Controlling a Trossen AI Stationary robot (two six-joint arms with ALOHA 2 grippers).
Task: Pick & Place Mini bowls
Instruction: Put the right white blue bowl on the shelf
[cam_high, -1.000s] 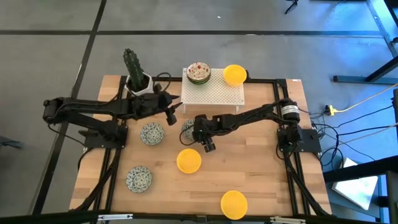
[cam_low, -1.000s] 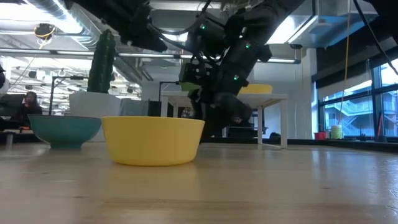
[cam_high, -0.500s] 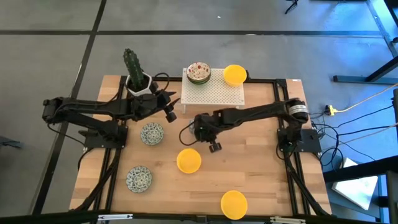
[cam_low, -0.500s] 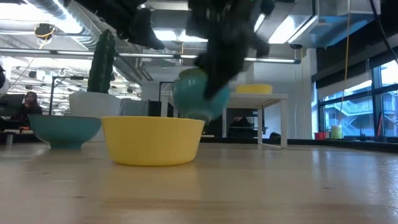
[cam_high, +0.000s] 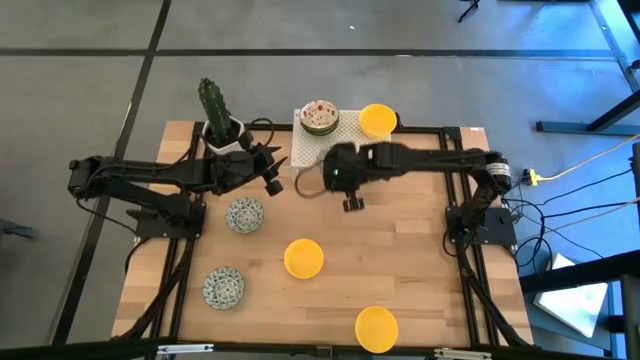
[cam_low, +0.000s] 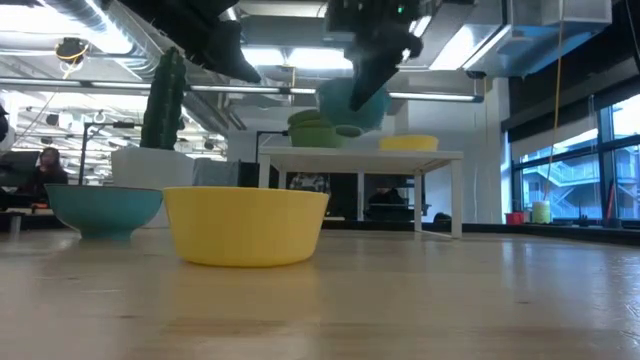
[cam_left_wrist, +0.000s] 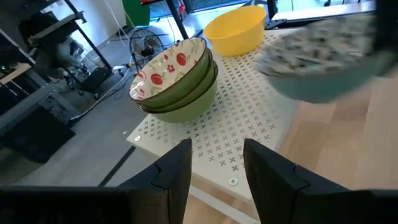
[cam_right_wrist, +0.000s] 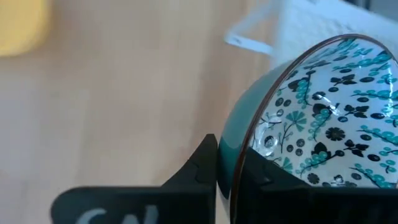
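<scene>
My right gripper (cam_high: 325, 178) is shut on a white bowl with blue-green pattern and teal outside (cam_right_wrist: 323, 112), held in the air by the near left corner of the white perforated stand (cam_high: 345, 150); the bowl also shows in the low view (cam_low: 350, 100). My left gripper (cam_high: 272, 178) is open and empty, left of the stand, its fingers (cam_left_wrist: 180, 168) pointing at it. On the stand rest a stack of red-speckled bowls (cam_high: 319, 116) and a yellow bowl (cam_high: 377, 120). My right gripper pinches the bowl's rim (cam_right_wrist: 239, 155), one finger outside the wall (cam_right_wrist: 205, 162) and one inside (cam_right_wrist: 255, 180). The fingers come from the table's right side, slanting down. The bowl is lifted clear of the table, its open side toward the wrist camera.
Two blue-green bowls (cam_high: 244, 214) (cam_high: 223, 287) sit on the table's left half, and two yellow bowls (cam_high: 304, 258) (cam_high: 376, 328) sit at the middle and the near edge. A cactus in a white square pot (cam_high: 220, 125) stands at the far left, close behind my left gripper.
My right gripper has taken the blue-green bowl from the table's middle, lifted it clear and carried it up and toward the far edge, to the white stand's near left corner. My left arm has kept still.
</scene>
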